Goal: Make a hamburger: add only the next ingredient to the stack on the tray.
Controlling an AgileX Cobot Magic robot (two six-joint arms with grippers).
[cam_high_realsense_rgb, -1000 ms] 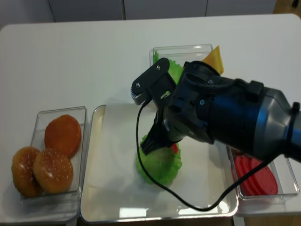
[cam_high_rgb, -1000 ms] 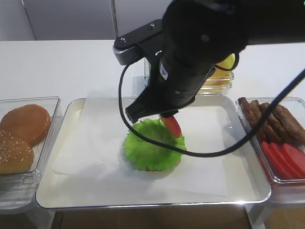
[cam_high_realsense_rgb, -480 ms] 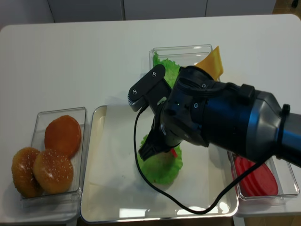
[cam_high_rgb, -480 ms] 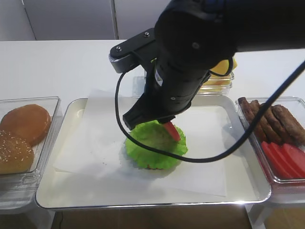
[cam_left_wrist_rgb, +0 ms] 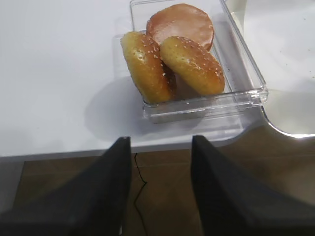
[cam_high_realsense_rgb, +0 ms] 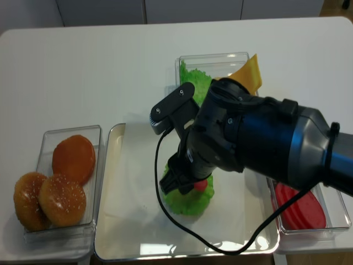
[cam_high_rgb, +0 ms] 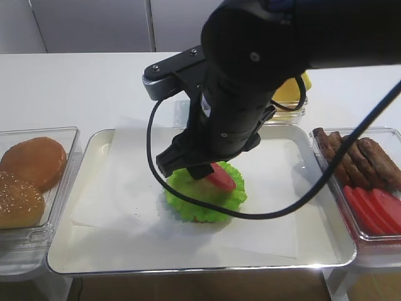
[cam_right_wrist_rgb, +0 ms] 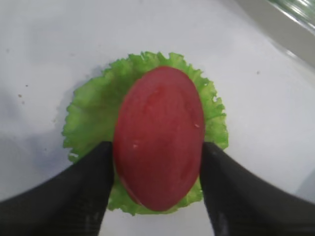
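Hovering low, my right end effector [cam_right_wrist_rgb: 157, 196] had its fingers spread either side of the tomato slice [cam_right_wrist_rgb: 160, 137], which lay centred on the lettuce stack [cam_right_wrist_rgb: 93, 118], mid tray [cam_high_rgb: 81, 251]; contact unclear. Left end effector [cam_left_wrist_rgb: 160, 184] idled apart at 9 o'clock.

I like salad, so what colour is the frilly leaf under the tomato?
Bright green. The lettuce leaf shows best in the right wrist view, under the red tomato slice.
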